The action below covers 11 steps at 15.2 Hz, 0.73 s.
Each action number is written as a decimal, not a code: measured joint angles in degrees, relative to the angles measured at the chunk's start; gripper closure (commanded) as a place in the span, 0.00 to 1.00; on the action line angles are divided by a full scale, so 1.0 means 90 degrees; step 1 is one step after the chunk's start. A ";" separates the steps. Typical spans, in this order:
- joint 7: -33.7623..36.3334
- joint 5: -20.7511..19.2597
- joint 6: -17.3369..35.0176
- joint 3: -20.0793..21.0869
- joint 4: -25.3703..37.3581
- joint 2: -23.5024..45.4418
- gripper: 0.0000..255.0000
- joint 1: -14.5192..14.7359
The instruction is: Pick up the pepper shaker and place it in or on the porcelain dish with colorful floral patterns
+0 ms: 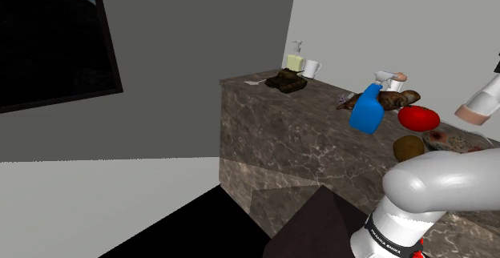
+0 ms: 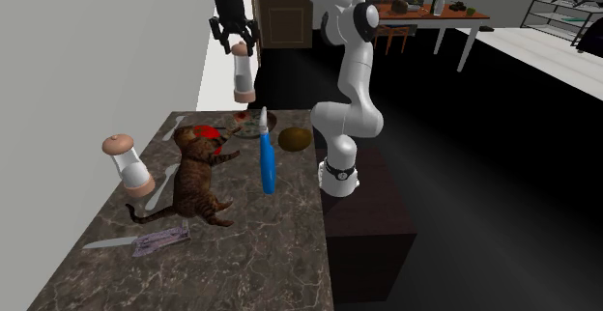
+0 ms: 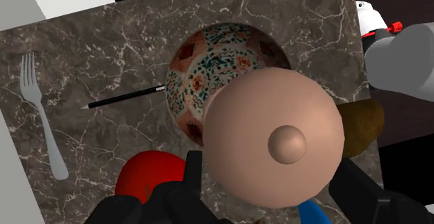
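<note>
I have the black two-finger pincer (image 2: 238, 48) clamped on the tan-capped, clear-bodied pepper shaker (image 3: 278, 142), upright and high over the dark marbled tabletop (image 3: 125, 42), and the round floral-patterned porcelain dish (image 3: 209, 62) lies almost straight beneath the pincer, ready, I judge, for lowering.

Kitchen and dining space in a home.
Marble table (image 2: 251, 261) carrying a fork (image 3: 43, 122) and mug (image 1: 311, 68); behind it a wooden door (image 2: 285, 10); beyond it a dining table (image 2: 435, 14).

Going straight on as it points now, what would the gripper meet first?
Probably the floral dish: the pepper shaker clasped in the gripper hangs over it and would touch first; depth is unclear.
</note>
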 measured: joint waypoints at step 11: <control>0.0295 -0.0185 0.0677 -0.0077 -0.1318 -0.0641 1.00 -0.0209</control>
